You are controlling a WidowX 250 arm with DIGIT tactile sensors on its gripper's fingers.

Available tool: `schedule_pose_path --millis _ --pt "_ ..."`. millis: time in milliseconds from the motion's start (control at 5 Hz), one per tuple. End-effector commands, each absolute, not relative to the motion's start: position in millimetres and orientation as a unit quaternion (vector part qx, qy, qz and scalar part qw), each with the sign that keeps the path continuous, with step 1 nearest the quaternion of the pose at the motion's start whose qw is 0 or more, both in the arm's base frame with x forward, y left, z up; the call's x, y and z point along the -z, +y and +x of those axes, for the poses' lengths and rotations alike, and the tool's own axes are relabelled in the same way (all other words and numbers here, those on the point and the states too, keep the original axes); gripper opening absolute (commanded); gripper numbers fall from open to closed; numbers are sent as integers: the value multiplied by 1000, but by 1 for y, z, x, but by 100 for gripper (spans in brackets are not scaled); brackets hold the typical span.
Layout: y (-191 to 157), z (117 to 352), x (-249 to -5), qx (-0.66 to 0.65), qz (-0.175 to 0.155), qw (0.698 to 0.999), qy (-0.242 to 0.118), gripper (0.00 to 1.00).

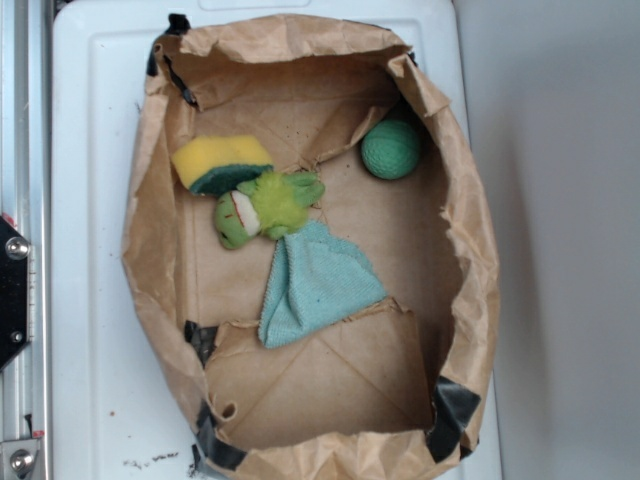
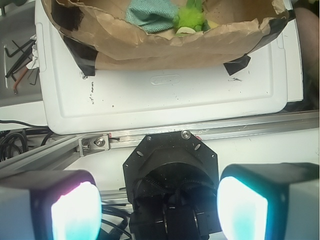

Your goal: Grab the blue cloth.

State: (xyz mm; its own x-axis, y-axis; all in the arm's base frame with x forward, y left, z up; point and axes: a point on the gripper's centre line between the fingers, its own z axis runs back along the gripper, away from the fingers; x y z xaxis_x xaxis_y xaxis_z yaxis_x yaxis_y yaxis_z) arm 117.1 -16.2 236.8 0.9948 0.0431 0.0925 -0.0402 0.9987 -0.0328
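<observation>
The blue cloth point(image 1: 315, 283) is a light teal, roughly triangular terry piece lying flat on the floor of a brown paper bag tray point(image 1: 145, 200). Its top corner touches a green plush toy point(image 1: 265, 207). In the wrist view the blue cloth point(image 2: 150, 14) shows over the bag's near wall at the top of the frame. My gripper point(image 2: 159, 210) is open, its two glowing pads point(image 2: 75, 212) wide apart with nothing between them. It hangs well outside the bag, above the robot's black base. The gripper does not show in the exterior view.
A yellow-and-green sponge point(image 1: 222, 163) lies against the plush toy's upper left. A dark green knitted ball point(image 1: 390, 150) sits in the bag's far right corner. The bag rests on a white tray lid point(image 2: 165, 92). An aluminium rail point(image 2: 200, 131) and black cables point(image 2: 12, 142) lie near the base.
</observation>
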Motion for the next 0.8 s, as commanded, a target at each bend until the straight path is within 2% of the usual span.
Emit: schedule_pose_path --millis 0,200,400,600 --pt "-16 117 -237 -21 -15 999 -47 100" --pt "-16 162 -240 -84 -26 994 -69 100" --pt "-17 198 -228 -144 -47 985 -81 100" --pt "-12 229 -207 -204 -60 968 -134 100"
